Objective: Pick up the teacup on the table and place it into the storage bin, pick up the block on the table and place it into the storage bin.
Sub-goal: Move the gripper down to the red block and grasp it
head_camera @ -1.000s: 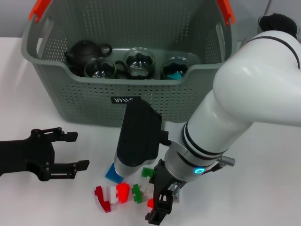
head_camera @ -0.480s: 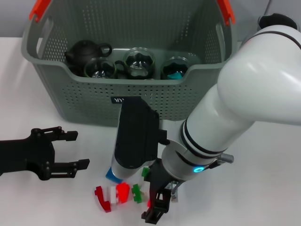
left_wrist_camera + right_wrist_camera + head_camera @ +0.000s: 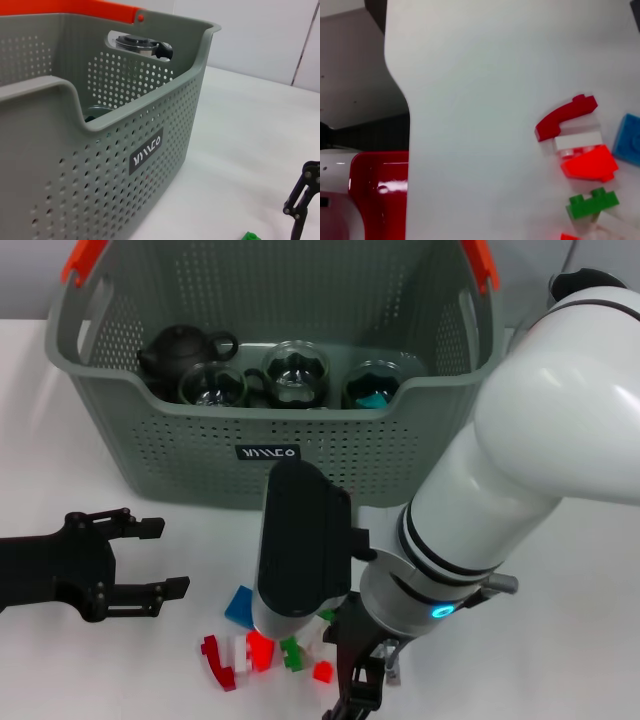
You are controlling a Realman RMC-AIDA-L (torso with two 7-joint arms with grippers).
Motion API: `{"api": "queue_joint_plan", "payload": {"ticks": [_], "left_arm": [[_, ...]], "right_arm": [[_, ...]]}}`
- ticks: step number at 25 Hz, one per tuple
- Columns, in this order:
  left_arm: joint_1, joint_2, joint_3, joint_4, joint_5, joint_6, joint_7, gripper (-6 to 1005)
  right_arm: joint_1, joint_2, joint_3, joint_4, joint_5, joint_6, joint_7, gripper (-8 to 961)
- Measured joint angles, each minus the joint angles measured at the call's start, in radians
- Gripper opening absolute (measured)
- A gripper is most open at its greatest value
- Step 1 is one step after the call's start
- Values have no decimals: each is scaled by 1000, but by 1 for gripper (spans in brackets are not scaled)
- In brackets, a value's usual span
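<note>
the bin stands at the far side of the white tabletop, its black label facing the robot and an orange-red handle piece on each upper corner. inside it, against the near wall, sit a dark teapot and three glass teacups in a row, the one farthest from the teapot holding something teal.

the blocks lie on the tabletop in front of the bin, below the label. a blue block is nearest the bin. just beyond it, farther from the bin, is a tight cluster: a dark red curved piece, a white piece, a bright red block, a green block and a small red block.

the right arm reaches down in front of the bin, its black wrist housing over the cluster. the right end effector is low at the cluster's edge, beside the small red block; whether it is clenched or released cannot be told. in the right wrist view the cluster lies on the tabletop with nothing gripping it.

the left end effector rests in front of the bin's teapot-side corner, well apart from the blocks, fingers spread and holding nothing.
</note>
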Motion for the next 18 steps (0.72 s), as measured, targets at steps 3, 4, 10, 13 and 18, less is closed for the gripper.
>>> {"api": "queue_joint_plan", "payload": {"ticks": [3,4,10,13,18], "left_arm": [[0,0,0,0,0,0,0,827],[0,0,0,0,0,0,0,827],[0,0,0,-1,0,0,0,827],[0,-1,0,-1,0,0,3,827],[1,-1,0,-1,-1,-4,6,827]], "right_arm": [[-1,2,-1,12,0,-4,0,895],[-1,3,-2,16,0,-3,-1,895],[1,9,-5,55,0,16,-9,895],[3,10,-6,59,4,28,-9,894],[6,14,-8,76,7,47,-9,894]]}}
